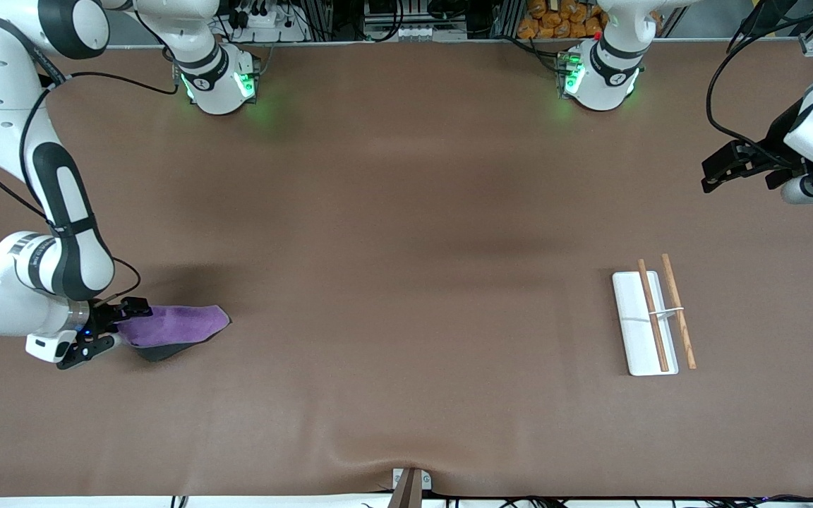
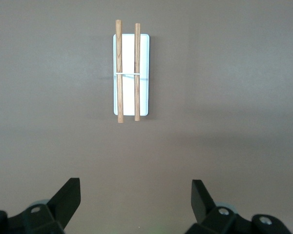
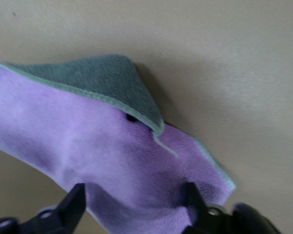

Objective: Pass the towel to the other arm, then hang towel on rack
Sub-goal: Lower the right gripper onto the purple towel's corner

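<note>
The purple towel point(image 1: 173, 324) lies on the table at the right arm's end, with a dark grey fold showing under its edge. My right gripper point(image 1: 111, 327) is low at the towel's end. In the right wrist view its fingers point(image 3: 74, 202) stand wide apart with the towel point(image 3: 88, 141) between them, so my right gripper point(image 3: 135, 195) is open around it. The rack point(image 1: 650, 321) stands toward the left arm's end, with a white base, two wooden rods and a thin crosspiece. My left gripper point(image 1: 738, 180) waits open and empty, high above the table. The left wrist view shows the left gripper point(image 2: 136, 195) and the rack point(image 2: 132, 68).
The brown table mat point(image 1: 406, 282) spans the whole view. Both arm bases stand along the edge farthest from the front camera. A small clamp point(image 1: 410, 483) sits at the table's nearest edge.
</note>
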Robot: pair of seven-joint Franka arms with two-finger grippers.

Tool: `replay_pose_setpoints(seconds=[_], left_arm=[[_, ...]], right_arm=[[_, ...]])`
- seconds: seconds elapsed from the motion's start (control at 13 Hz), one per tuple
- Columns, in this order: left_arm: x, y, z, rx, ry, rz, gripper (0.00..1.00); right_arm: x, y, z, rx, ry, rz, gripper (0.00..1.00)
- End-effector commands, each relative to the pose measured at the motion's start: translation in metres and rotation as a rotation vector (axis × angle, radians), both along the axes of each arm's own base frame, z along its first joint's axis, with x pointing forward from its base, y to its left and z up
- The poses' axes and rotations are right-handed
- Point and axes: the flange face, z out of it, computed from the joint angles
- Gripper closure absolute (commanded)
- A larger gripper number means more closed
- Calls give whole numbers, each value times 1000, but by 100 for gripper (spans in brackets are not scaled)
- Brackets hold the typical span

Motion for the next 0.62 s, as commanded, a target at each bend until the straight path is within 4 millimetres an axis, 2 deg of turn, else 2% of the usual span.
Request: replay_pose_setpoints(seconds=[0.0, 0.08, 0.31, 0.54], left_arm=[[0, 1, 2, -12, 9, -19, 0], [0, 1, 1, -12, 11, -19, 0], [2, 1, -2, -11, 17, -17, 0], [2, 1, -2, -13, 17, -19, 0]], right_arm=[[-3, -8, -2, 50, -11, -32, 91], [-3, -10, -1, 49, -13, -35, 100], [-2, -10, 1, 52, -19, -14, 100], [2, -12, 13, 50, -39, 3, 100]])
